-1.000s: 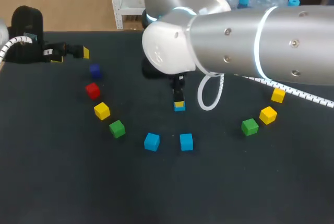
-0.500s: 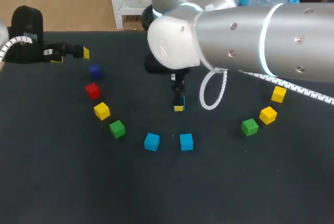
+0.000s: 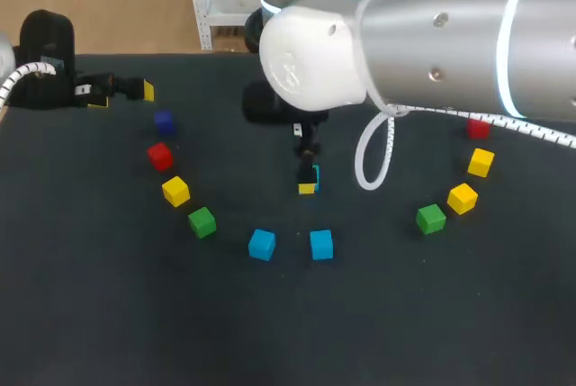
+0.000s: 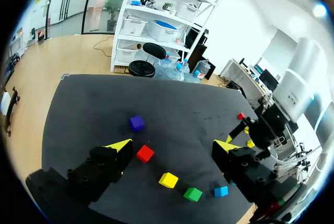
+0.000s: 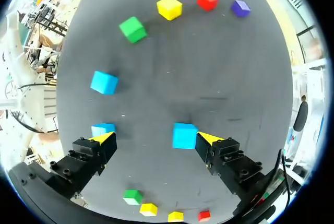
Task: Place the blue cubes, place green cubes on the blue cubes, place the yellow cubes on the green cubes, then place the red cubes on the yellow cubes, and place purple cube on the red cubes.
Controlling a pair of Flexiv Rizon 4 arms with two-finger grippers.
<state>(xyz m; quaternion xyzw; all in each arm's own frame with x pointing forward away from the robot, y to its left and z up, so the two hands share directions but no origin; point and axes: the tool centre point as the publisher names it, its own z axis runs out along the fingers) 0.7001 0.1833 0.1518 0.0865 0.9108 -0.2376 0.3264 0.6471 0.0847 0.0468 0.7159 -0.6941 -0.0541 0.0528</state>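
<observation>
My right gripper [image 3: 308, 181] [image 5: 155, 140] stands open low over the middle of the table. A blue cube [image 5: 185, 135] [image 3: 314, 175] lies on the table between its fingers, close beside one fingertip [image 5: 207, 139] and well apart from the other. Two more blue cubes [image 3: 262, 244] [image 3: 321, 244] sit nearer the front. Green cubes [image 3: 202, 221] [image 3: 431, 218], yellow cubes [image 3: 175, 191] [image 3: 463, 197] [image 3: 481, 162], red cubes [image 3: 160, 156] [image 3: 478, 127] and a purple cube [image 3: 164, 121] lie in an arc around them. My left gripper [image 3: 135, 91] [image 4: 173, 145] is open and empty at the far left.
My right arm's thick forearm [image 3: 468, 53] spans the back right of the table and hides part of it. The cubes on the left [image 4: 145, 153] lie ahead of my left gripper. Bare dark tabletop [image 3: 270, 332] stretches along the front.
My right gripper has opened and let go of the blue cube, which now rests on the table. The right arm shifted slightly, uncovering the red cube at the right. The left arm stayed still.
</observation>
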